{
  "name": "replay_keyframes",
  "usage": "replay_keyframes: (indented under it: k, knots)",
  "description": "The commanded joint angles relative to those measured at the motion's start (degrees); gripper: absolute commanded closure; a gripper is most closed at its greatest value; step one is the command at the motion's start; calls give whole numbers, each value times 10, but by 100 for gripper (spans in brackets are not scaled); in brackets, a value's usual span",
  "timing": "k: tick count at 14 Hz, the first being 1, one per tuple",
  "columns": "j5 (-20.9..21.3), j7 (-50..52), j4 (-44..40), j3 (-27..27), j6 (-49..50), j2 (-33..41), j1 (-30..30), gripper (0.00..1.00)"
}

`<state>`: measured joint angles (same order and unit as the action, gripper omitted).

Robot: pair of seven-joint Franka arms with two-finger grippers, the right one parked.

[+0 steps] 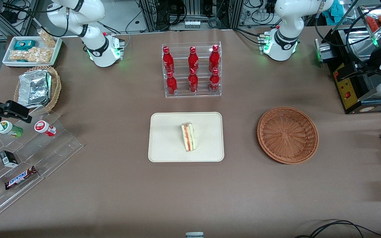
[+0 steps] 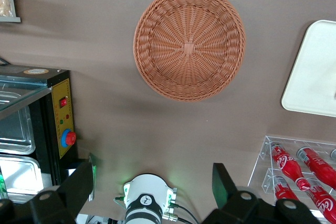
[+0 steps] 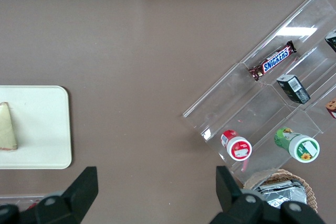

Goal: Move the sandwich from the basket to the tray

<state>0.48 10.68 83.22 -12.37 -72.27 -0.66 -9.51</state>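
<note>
The sandwich (image 1: 188,137), a small white-bread wedge with orange and green filling, lies on the cream tray (image 1: 164,132), near its middle. The reddish-brown wicker basket (image 1: 287,135) stands beside the tray toward the working arm's end of the table, with nothing in it. In the left wrist view my gripper (image 2: 152,176) is open and holds nothing. It hangs high above the table, over the stretch between the arm's base (image 2: 144,203) and the basket (image 2: 189,43). An edge of the tray (image 2: 315,72) shows there too. The right wrist view catches the sandwich (image 3: 7,127) on the tray (image 3: 42,129).
A clear rack of red bottles (image 1: 192,69) stands farther from the front camera than the tray. A black machine (image 1: 352,82) sits at the working arm's end. Toward the parked arm's end are a clear stepped snack stand (image 1: 28,155), a tan basket with foil (image 1: 38,87) and a white snack tray (image 1: 31,49).
</note>
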Motion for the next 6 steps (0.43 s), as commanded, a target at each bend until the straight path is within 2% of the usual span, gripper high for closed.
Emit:
replay_keyframes:
  k: [1, 6]
  knots:
    - [-5, -3, -26, -1, 6, 3, 4, 0]
    - [-5, -4, -26, 0, 6, -3, 5, 0]
